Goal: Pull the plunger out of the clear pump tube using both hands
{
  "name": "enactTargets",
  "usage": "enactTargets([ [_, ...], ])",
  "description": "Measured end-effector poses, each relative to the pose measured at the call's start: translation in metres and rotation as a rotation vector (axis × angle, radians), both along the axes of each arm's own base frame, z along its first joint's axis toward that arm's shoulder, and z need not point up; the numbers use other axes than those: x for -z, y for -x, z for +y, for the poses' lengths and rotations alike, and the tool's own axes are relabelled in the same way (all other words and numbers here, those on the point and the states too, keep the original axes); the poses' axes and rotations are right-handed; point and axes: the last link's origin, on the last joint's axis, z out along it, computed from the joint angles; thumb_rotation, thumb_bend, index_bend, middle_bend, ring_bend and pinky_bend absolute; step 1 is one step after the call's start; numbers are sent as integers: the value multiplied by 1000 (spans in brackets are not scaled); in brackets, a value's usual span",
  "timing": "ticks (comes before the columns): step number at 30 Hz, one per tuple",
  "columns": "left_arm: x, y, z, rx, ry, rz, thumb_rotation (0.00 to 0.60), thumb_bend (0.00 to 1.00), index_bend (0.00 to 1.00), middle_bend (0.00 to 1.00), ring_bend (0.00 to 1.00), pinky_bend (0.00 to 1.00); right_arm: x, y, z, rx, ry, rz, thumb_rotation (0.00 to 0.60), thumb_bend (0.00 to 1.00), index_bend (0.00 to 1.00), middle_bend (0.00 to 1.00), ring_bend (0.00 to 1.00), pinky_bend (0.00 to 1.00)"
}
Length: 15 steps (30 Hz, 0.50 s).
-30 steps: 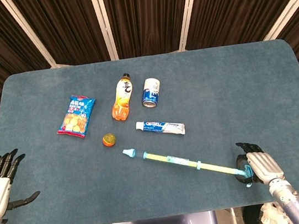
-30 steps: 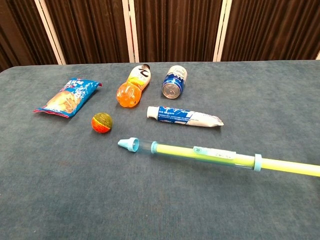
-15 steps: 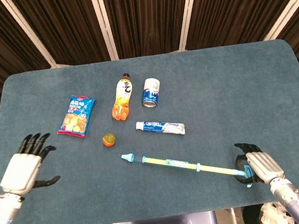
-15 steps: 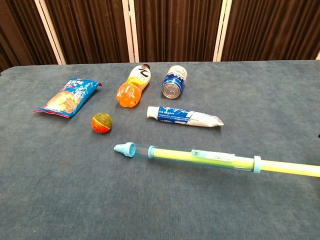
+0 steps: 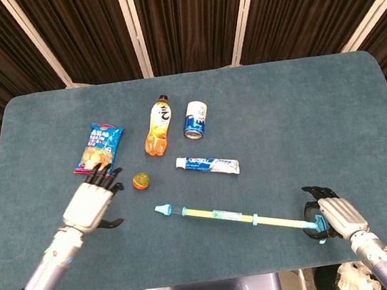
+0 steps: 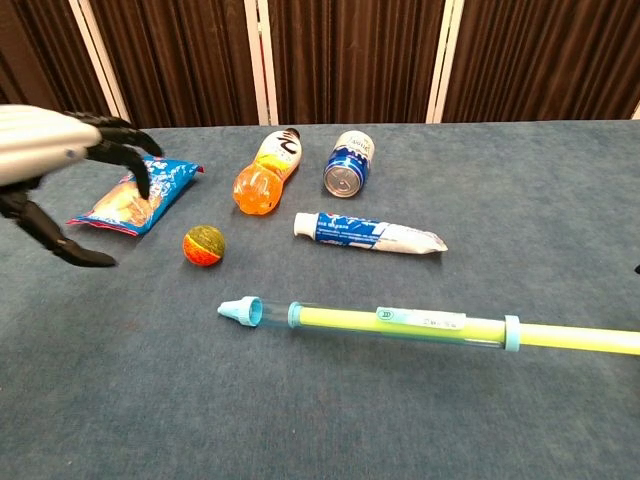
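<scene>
The clear pump tube [image 5: 214,215] [image 6: 395,327] lies on the blue table, its pale blue nozzle [image 5: 162,210] [image 6: 240,311] pointing left. A yellow plunger rod [image 5: 280,221] [image 6: 580,340] sticks out of the tube's right end. My right hand [image 5: 332,218] grips the blue plunger handle [image 5: 318,227] near the table's front right edge; the chest view does not show this hand. My left hand [image 5: 92,204] [image 6: 60,165] hovers open, fingers spread, left of the nozzle and apart from the tube.
An orange ball [image 5: 141,181] [image 6: 204,245] lies just right of my left hand. A chips bag [image 5: 99,148] [image 6: 135,195], an orange drink bottle [image 5: 158,126] [image 6: 266,174], a blue can [image 5: 196,119] [image 6: 348,163] and a toothpaste tube [image 5: 207,165] [image 6: 368,233] lie behind the pump.
My left hand has swept right from the table's left edge toward the nozzle and now shows in the chest view. The tube has slid a little to the left.
</scene>
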Motion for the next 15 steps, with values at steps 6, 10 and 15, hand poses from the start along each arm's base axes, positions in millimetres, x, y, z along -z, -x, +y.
enactTargets([
  [6,27,-15,6,6,37,1,600,118,337,89,0,54,0,1,-1,2,2,-4,600,654,752,99,0,0],
  [10,38,-21,7,3,53,-7,600,117,348,91,0,54,0,1,-1,3,3,-8,600,656,751,98,0,0],
  [15,51,-29,6,5,73,-19,600,136,375,92,0,54,-1,1,-1,2,6,-9,600,656,752,98,0,0],
])
